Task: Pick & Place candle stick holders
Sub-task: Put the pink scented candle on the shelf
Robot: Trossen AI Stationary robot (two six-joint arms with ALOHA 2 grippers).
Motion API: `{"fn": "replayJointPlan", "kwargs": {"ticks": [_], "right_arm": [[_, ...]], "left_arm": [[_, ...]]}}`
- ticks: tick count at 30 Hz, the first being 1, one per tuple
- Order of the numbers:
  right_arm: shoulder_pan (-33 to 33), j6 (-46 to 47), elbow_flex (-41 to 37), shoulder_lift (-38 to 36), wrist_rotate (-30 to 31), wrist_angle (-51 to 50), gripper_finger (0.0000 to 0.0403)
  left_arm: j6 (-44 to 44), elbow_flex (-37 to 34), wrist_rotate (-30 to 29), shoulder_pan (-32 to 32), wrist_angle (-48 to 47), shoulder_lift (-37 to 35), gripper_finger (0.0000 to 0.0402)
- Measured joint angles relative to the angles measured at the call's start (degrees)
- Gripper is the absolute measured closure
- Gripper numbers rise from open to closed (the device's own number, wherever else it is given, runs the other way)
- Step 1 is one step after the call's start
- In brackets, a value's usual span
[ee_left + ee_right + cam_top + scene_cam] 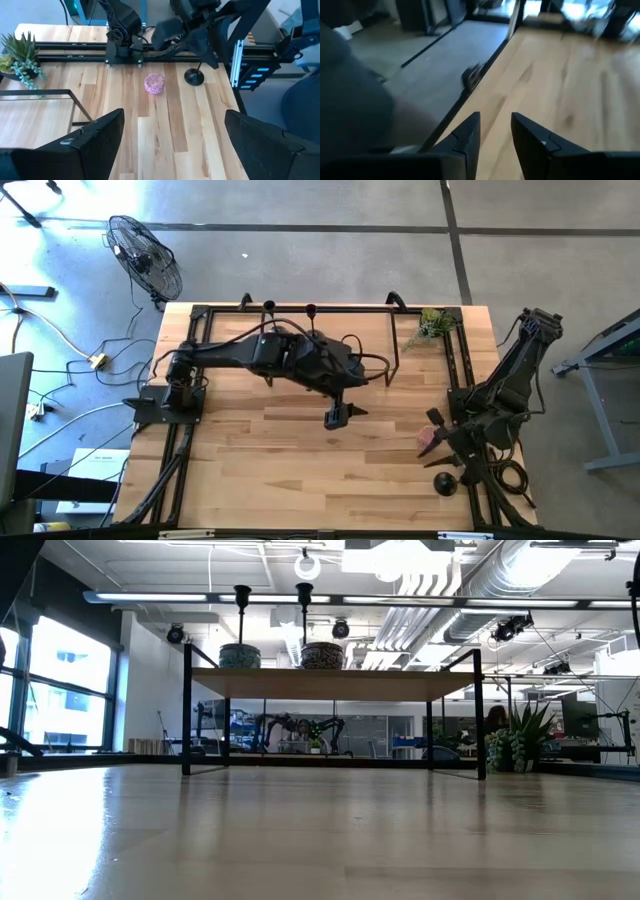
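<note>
Pale wooden planks make up the desk [300,450], with a black-framed shelf [330,682] at its far edge as my landmark. Two candle stick holders [242,602] stand on top of that shelf, each stem rising behind a patterned bowl [240,656]; two bowls in all. A third holder [194,76] sits on the desk well away from the shelf, just beside one pink lump [154,83]. My left fingers [170,145] hang wide apart over the desk's middle. My right fingers [495,135] hold a narrow gap at the desk's edge.

Two black candle stick holders [241,630] [304,628] stood upright on the shelf. A third [446,483] stood near the table's right front edge.
</note>
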Motion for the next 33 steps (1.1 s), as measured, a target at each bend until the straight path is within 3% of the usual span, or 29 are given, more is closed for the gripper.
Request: {"fn": "replayJointPlan", "kwargs": {"ticks": [5, 9, 18, 33], "right_arm": [[0.02, 10.8, 3.0, -0.95, -3.74, -11.28, 0.0306], [0.01, 15.37, 3.37, -0.88, -4.86, -12.32, 0.0311], [0.02, 12.5, 3.4, -0.88, -7.78, -9.27, 0.0311], [0.02, 6.95, 3.35, -0.93, -7.21, -6.2, 0.0311]], "left_arm": [[-0.84, -0.74, -0.09, -1.65, 1.79, 1.65, 0.0062], [-0.91, -2.54, 0.02, -3.31, 2.28, 1.93, 0.0062], [-0.95, -2.89, -0.08, -5.24, 4.33, 2.26, 0.0062], [-1.15, -2.86, -0.94, -5.17, 5.5, 2.26, 0.0062]]}}
